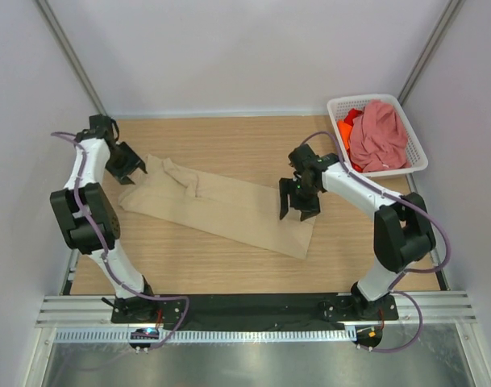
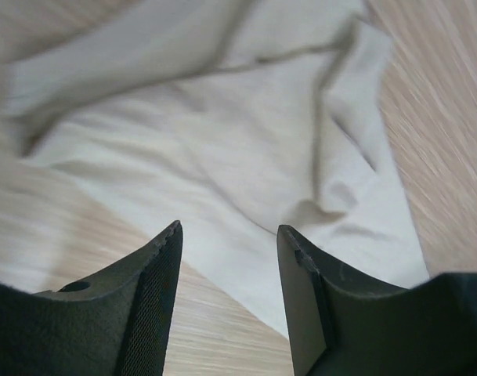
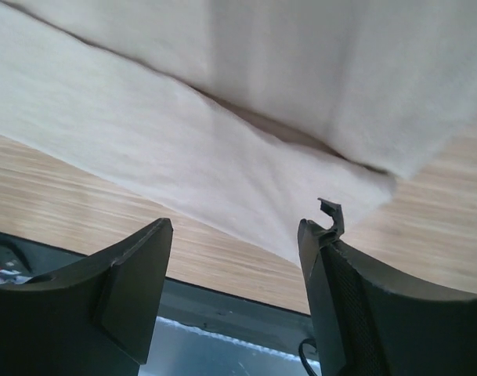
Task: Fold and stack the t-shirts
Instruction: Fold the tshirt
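A beige-tan t-shirt (image 1: 221,210) lies on the wooden table as a long folded strip, running from the left side down toward the right. My left gripper (image 1: 131,171) hovers over its left end, open and empty; the left wrist view shows wrinkled cloth (image 2: 222,141) beyond the spread fingertips (image 2: 229,229). My right gripper (image 1: 296,211) hangs above the strip's right end, open and empty, with the folded edge (image 3: 222,117) just past its fingertips (image 3: 242,227). A dusty pink t-shirt (image 1: 380,137) and a bright orange one (image 1: 347,125) are bunched in the basket.
A white lattice basket (image 1: 366,98) stands at the back right corner of the table. Bare wood (image 1: 229,145) shows behind and in front of the beige shirt. A black rail (image 1: 253,306) with the arm bases runs along the near edge.
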`<action>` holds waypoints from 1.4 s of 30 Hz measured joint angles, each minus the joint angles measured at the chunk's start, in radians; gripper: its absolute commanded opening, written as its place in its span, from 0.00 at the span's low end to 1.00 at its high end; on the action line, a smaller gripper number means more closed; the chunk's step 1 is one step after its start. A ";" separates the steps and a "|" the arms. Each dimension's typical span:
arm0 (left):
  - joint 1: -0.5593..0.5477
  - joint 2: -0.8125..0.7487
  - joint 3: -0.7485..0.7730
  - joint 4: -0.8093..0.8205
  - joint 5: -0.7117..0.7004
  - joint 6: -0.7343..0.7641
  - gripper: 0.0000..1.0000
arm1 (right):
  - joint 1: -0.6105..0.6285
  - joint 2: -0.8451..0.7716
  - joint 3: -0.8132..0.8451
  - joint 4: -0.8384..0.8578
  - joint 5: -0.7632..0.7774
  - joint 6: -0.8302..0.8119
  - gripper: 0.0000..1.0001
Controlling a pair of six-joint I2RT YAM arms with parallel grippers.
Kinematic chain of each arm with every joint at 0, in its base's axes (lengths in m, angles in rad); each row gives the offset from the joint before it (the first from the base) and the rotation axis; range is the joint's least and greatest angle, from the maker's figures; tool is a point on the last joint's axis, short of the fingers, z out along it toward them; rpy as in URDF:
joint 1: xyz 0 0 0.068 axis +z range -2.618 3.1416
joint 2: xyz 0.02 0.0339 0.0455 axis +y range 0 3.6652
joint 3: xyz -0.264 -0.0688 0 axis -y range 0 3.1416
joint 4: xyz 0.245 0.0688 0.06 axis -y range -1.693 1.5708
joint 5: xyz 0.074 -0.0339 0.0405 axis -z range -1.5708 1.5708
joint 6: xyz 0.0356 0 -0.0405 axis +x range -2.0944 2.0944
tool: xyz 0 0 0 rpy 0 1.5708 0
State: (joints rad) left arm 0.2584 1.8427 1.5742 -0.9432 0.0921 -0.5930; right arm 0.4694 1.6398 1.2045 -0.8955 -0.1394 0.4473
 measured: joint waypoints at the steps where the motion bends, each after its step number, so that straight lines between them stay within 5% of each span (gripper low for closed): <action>1: -0.031 0.005 0.002 0.013 0.025 -0.003 0.52 | 0.000 0.026 0.026 0.008 -0.022 -0.002 0.75; 8: -0.215 0.049 0.027 0.053 0.093 -0.033 0.47 | 0.016 0.240 0.237 0.211 -0.195 0.026 0.78; 15: -0.216 -0.064 -0.098 0.072 0.057 -0.074 0.47 | 0.097 0.489 0.488 0.530 -0.273 0.187 0.51; 25: -0.212 -0.346 -0.253 0.069 0.043 -0.080 0.48 | 0.206 0.813 0.765 0.794 -0.281 0.368 0.33; 42: -0.212 -0.400 -0.355 0.070 0.040 -0.080 0.48 | 0.232 0.910 0.884 0.789 -0.236 0.385 0.40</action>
State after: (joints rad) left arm 0.0460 1.4425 1.2194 -0.8734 0.1322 -0.6735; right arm 0.7013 2.5496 2.0884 -0.1062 -0.3752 0.8326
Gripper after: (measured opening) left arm 0.478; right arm 0.384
